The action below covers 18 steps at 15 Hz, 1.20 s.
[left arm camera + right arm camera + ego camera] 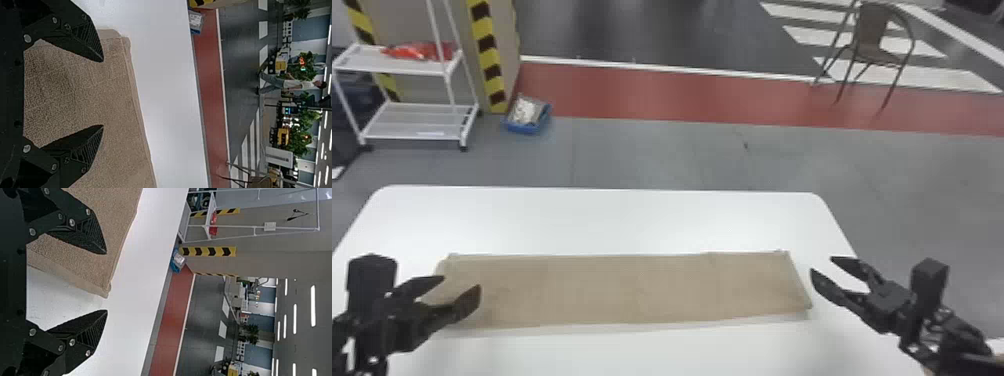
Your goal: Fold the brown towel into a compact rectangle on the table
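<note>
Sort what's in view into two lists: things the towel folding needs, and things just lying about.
For the job:
- towel, a long flat strip
- table, under it
- left gripper, jaws open
- right gripper, jaws open

Just lying about:
- cart
- red item on its upper shelf
- blue bin on the floor
- chair

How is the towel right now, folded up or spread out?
Partly folded: the towel lies as a long, flat strip across the table, with layers showing at its edge, not yet a compact rectangle.
</note>
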Available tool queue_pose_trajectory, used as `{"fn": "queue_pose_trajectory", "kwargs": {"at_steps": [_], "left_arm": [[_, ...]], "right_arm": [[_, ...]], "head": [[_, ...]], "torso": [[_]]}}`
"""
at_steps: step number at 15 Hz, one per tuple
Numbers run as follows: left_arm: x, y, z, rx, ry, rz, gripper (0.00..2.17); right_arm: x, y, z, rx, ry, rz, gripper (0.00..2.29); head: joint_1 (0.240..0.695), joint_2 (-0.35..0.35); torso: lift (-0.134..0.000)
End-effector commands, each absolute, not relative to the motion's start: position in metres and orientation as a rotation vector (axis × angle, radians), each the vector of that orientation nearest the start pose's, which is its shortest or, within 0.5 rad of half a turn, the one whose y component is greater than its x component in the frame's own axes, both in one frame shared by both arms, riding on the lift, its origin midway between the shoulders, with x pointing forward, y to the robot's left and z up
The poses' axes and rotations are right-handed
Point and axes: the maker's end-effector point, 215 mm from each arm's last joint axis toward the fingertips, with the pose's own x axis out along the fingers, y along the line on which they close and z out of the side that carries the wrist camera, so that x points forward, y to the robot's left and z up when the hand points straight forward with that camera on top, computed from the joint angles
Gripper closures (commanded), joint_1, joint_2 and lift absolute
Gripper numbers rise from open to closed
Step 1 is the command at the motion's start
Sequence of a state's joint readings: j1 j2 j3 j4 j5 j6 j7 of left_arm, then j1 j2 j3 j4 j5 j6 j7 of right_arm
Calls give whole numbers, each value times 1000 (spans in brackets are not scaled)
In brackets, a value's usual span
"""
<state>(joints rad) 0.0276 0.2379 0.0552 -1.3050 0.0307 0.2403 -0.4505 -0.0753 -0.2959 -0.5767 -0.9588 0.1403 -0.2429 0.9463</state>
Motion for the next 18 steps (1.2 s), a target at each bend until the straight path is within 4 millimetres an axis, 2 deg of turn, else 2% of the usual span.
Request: {"fn": "queue_pose_trajectory", "kwargs": {"at_steps": [1, 4, 6, 8, 10, 14, 18], "left_arm": [[511, 289, -555, 66, 557, -327, 363], [508, 289, -556, 68, 560, -328, 481], [508, 288, -556, 69, 561, -329, 481], [508, 288, -557, 71, 562, -329, 815], [507, 287, -558, 73, 564, -331, 1332], [506, 291, -559, 83, 568, -328, 1359], [506, 295, -559, 86, 569, -323, 1359]], "right_arm": [[480, -465, -495, -133, 341, 361, 495], [480, -465, -496, -132, 344, 365, 505], [480, -464, -496, -133, 345, 368, 508], [480, -459, -499, -147, 356, 383, 768], [480, -453, -502, -157, 364, 398, 1025], [484, -431, -506, -214, 346, 412, 1055], [488, -420, -515, -258, 371, 415, 1055]], "head": [[695, -194], [695, -194], [695, -196], [695, -196], [695, -191], [695, -177], [695, -151]], "torso": [[0], [0], [0], [0], [0], [0], [0]]}}
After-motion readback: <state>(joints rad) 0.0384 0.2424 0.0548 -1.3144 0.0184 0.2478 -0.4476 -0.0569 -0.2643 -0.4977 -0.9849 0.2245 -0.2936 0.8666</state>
